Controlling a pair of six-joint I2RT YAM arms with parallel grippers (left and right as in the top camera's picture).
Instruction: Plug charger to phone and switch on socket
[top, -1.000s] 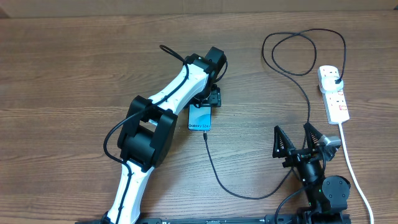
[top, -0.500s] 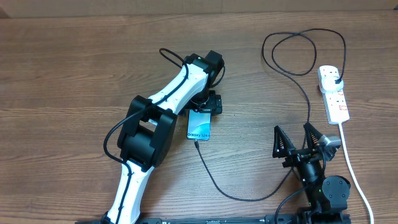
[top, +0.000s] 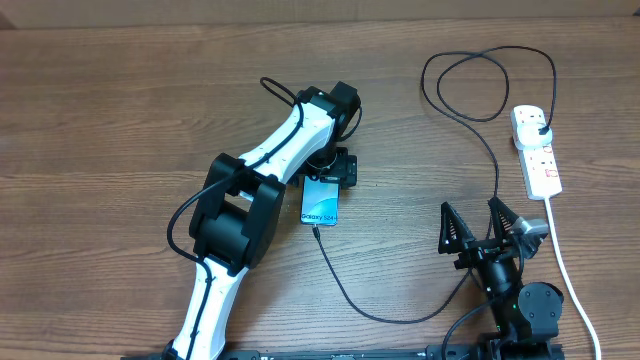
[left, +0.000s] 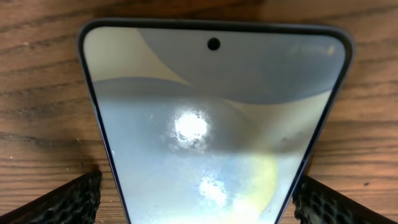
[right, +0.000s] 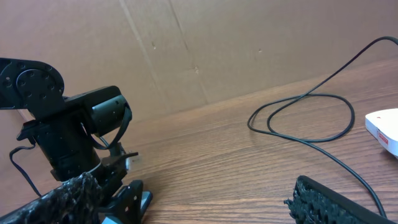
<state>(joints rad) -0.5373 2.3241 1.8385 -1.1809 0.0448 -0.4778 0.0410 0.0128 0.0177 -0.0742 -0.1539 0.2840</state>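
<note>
Overhead, the bench (top: 120, 100) carries one phone (top: 320, 203), one charger (top: 496, 170) and one socket (top: 536, 150), with two arms over it. The phone lies flat, screen up, about mid-bench. The charger's tip meets the phone's near short edge; whether it is seated is too small to tell. From there the cable curves toward the near edge, climbs past the right arm, loops near the far edge and ends in a black plug sitting in the socket's far end. The socket lies by the right edge, toward the far right corner. The left arm reaches diagonally from the near edge, and the left gripper (top: 330, 172) points down over the phone's far end. The right arm is folded low at the near edge, and the right gripper (top: 469, 208) points toward the far edge with its fingers spread wide and empty.

From the left wrist, the phone fills the view, and the fingers (left: 62, 202) stand apart, one at each long side, not clamped.

From the right wrist, both of its pads (right: 336, 202) sit well apart at the bottom corners. Beyond them are the left arm, the cable loop and one corner of the socket.
</note>
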